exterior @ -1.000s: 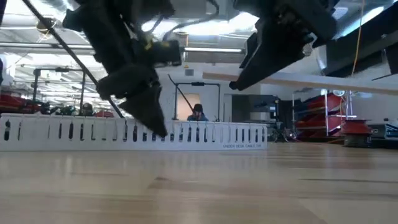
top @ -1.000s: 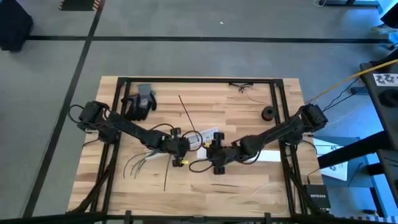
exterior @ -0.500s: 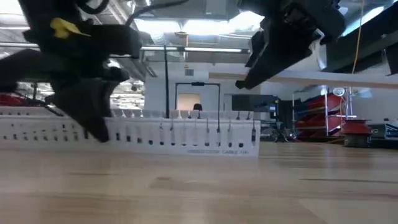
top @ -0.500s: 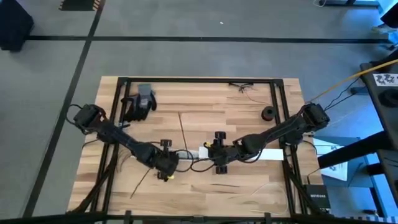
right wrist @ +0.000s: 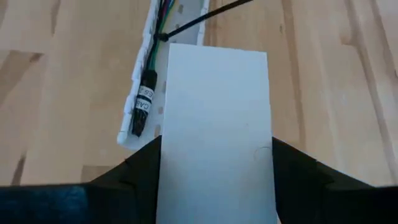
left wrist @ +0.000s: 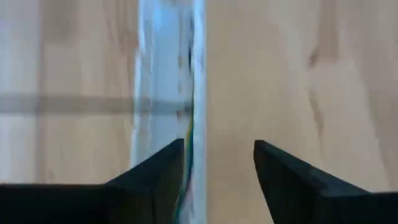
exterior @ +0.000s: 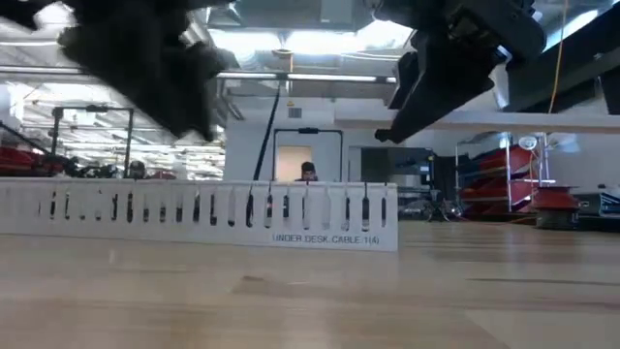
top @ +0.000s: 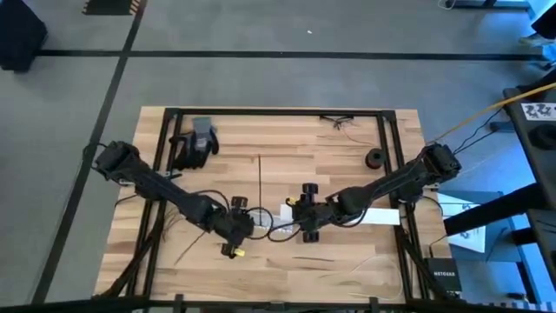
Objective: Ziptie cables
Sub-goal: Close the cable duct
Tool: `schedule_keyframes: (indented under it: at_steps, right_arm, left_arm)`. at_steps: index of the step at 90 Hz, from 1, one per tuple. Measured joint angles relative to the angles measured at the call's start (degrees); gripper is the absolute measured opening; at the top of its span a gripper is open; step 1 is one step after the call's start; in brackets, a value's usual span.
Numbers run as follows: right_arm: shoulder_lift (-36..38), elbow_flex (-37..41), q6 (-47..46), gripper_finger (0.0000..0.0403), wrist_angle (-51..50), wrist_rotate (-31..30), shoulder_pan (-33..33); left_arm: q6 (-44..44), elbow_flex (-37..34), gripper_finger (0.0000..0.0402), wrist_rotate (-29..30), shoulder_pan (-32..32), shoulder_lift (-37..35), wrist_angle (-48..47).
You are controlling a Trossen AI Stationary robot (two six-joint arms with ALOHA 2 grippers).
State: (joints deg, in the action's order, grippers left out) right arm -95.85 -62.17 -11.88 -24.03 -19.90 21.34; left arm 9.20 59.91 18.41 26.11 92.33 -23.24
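Observation:
The cables (right wrist: 160, 18), dark and green wires ending in a black labelled sleeve (right wrist: 144, 99), lie inside a long white perforated channel (exterior: 291, 208) that rests on the table. A thin black strip (right wrist: 199, 22) crosses the channel near its end; in the high view it is the black strip (top: 259, 178). My left gripper (left wrist: 217, 146) hangs open above the table beside the channel (left wrist: 165, 93), touching nothing. My right gripper (right wrist: 214, 140) is shut on a flat white strip (right wrist: 214, 112) just short of the channel's end. My right gripper pinches the flat white strip by its two long edges (right wrist: 166, 162), one finger on each side, the fingers across its width. The strip (exterior: 465, 121) is level and clear of the table. It runs on past the fingers and back under the arm (top: 378, 216).
A dark and grey glove (top: 195, 143) lies at the far left, and a black roll (top: 375, 158) at the far right. Loose wires (top: 343, 122) lie by the far edge. Thin strips (top: 313, 259) lie near the front. A person (exterior: 308, 173) is far behind the table.
My left gripper has moved toward the table's near left and has risen. The white channel has shifted along the table toward the left. The thin black strip has swung from slanted to pointing straight at the far edge.

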Motion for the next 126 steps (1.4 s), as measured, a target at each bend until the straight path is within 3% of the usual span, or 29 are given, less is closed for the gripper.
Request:
schedule_keyframes:
  at_steps: [13,28,41,72,98,126]
  right_arm:
    - [0.0,0.0,-1.1,0.0225,-0.2,0.0,0.0]
    - [0.0,0.0,-2.9,0.0225,-0.9,0.0,0.1]
    - [0.0,0.0,-3.5,0.0225,-2.0,0.0,0.1]
    - [0.0,0.0,-4.3,0.0225,-1.5,0.0,0.1]
    - [0.0,0.0,-4.6,0.0225,-1.5,0.0,0.1]
    - [0.1,0.0,-4.2,0.0225,-2.1,0.0,0.0]
  left_arm:
    - [-7.1,-2.1,0.0221,-2.6,-3.7,1.2,15.1]
    - [-10.2,-5.0,0.0233,-6.9,-8.8,4.7,24.2]
    - [-9.8,-5.3,0.0235,-15.2,-11.6,7.9,29.0]
    - [-9.5,-5.2,0.0235,-16.7,-13.1,11.4,29.0]
    - [-7.4,-5.4,0.0235,-11.5,-11.5,9.9,15.7]
    - [-6.9,-4.6,0.0235,-11.7,-10.9,7.5,19.2]
